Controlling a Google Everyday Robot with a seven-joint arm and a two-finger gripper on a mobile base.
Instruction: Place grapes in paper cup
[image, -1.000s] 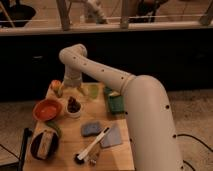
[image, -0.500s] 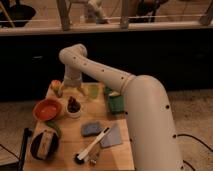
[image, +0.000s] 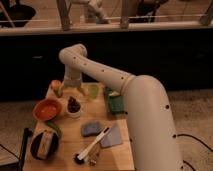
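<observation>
In the camera view, the grapes (image: 73, 104) sit inside the paper cup (image: 73, 112) on the wooden desk (image: 65, 142). The end effector (image: 74, 91) hangs just above the cup, directly over the grapes; it is open. An orange bowl (image: 47, 109) stands just left of the cup, an orange-and-yellow fruit (image: 56, 86) behind and to its left, and a yellow-green cup (image: 93, 91) behind and to its right.
</observation>
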